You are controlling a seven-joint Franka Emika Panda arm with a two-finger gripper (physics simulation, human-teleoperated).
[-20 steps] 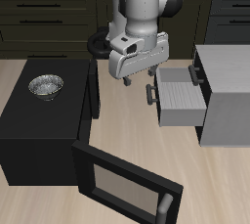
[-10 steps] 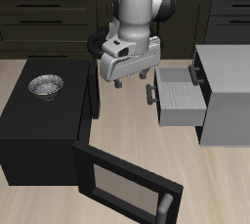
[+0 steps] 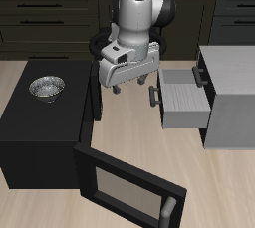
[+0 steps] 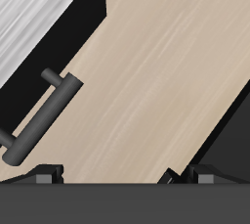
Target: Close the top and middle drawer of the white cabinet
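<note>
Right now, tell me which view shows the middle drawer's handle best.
The wrist view: the middle drawer's handle is close up at its left edge, a dark bar on two posts against the drawer front. The exterior view shows it small on the pulled-out middle drawer, beside the gripper.

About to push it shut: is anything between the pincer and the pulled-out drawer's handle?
Nothing visible. The pincer hangs over bare table beside the pulled-out middle drawer; only open wood lies between it and the handle. The black box is on the other side.
</note>
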